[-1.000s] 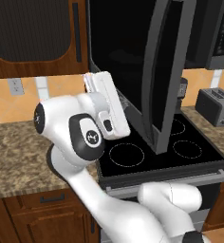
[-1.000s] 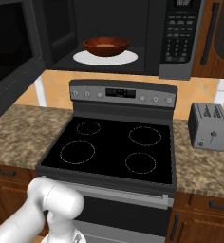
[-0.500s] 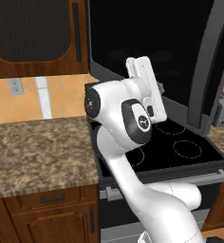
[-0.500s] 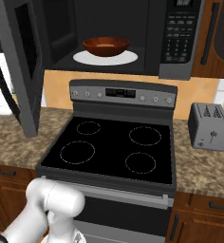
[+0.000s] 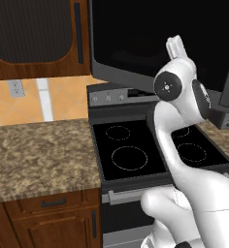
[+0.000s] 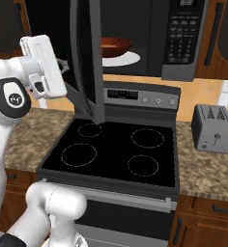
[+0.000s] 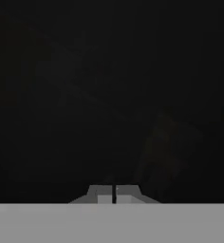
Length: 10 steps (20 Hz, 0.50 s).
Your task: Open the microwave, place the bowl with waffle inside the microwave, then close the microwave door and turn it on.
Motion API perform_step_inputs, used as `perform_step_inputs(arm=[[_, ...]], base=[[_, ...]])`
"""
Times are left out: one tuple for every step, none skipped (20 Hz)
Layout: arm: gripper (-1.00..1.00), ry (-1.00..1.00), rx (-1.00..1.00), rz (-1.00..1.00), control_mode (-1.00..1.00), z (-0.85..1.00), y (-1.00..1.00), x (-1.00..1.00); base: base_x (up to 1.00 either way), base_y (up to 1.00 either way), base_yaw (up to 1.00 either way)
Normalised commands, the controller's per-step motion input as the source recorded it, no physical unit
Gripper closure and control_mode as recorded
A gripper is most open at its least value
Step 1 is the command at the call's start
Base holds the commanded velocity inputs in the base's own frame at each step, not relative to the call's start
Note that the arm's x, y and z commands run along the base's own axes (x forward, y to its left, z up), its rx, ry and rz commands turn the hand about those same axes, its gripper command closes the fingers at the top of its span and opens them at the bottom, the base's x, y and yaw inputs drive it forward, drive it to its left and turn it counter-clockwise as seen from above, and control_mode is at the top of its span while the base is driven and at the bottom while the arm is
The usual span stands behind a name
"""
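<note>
Left base view: camera behind the arm on its left, facing forward and down across the granite counter (image 5: 39, 155) toward the stove (image 5: 131, 155) and the microwave door (image 5: 150, 43); right base view: camera behind on the right, facing forward and down over the same stove (image 6: 116, 149), with toaster (image 6: 213, 129) and microwave (image 6: 149, 34) beyond; hand view: pressed close to a dark surface, fingertips (image 7: 102, 193) at its bottom.

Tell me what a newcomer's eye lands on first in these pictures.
The microwave door, swung half open above the stove, with the white arm's hand pressed against its outer face, gripper shut. Behind it the bowl sits inside the microwave on a white plate.
</note>
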Motion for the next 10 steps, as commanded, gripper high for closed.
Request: perform_step_inputs(arm=[[1.00,-0.03,0.00,0.31,-1.00,0.78,-0.63,0.56],[1.00,0.00,0.00,0.31,-1.00,0.81,-0.56,0.57],[1.00,0.00,0.01,0.31,-1.00,0.89,-0.45,0.60],[1.00,0.00,0.04,0.31,-1.00,0.96,-0.33,0.62],[1.00,0.00,0.05,0.31,-1.00,0.97,-0.24,0.58],[1.00,0.06,0.07,0.29,-1.00,0.86,-0.16,0.56],[1.00,0.10,0.07,0.29,-1.00,0.74,-0.14,0.54],[1.00,0.29,0.05,0.31,-1.00,0.31,-0.11,0.65],[1.00,0.51,0.05,0.39,-1.00,0.00,-0.05,0.90],[1.00,0.51,0.05,0.34,-1.00,-0.07,-0.04,0.91]], base=[[0.00,0.00,0.00],[0.00,0.00,0.00],[0.00,0.00,0.00],[0.00,0.00,0.00],[0.00,0.00,0.00],[0.00,0.00,0.00],[0.00,0.00,0.00],[0.00,0.00,0.00],[0.00,0.00,0.00],[0.00,0.00,0.00]])
